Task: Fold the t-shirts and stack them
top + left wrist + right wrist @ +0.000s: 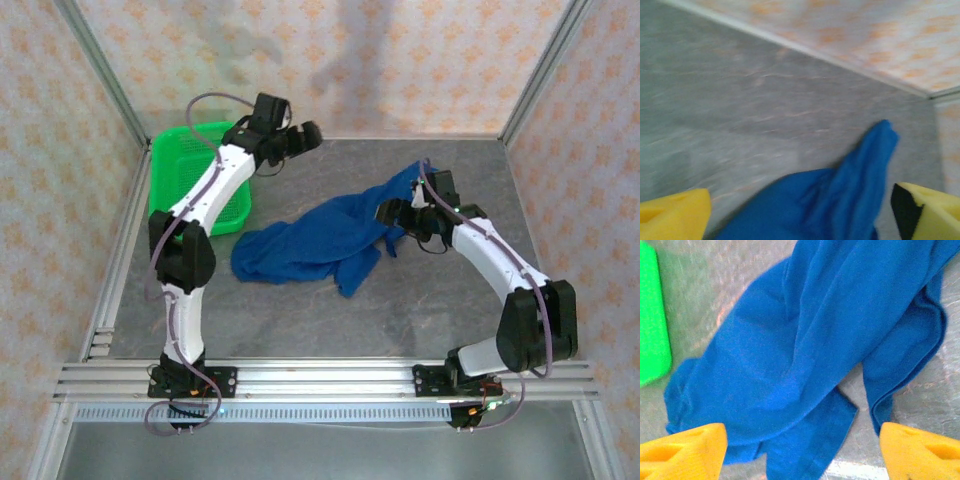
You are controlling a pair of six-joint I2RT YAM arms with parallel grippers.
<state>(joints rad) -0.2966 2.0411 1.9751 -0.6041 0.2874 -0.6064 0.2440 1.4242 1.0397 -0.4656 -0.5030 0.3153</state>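
Broadly, the grey table [330,320] carried everything, with the green basket [175,160] at its far left corner. The left arm [205,200] rose along the basket's near and right side. The right arm [490,260] bent in from well right of the basket.

The t-shirt [320,240], royal blue, lay crumpled on the table just right of the basket. It ran in loose folds away from the basket, towards the right and the back.

The left gripper [305,135] hung beside the basket's far right corner, pointing away from it and apart from the cloth. Its yellow fingers [670,215] stood wide, with nothing between them.

The right gripper [392,215] sat at the end of the t-shirt farthest from the basket. Its fingers [682,450] were spread wide too, above the folds and facing the basket. I could not tell whether they touched the cloth.
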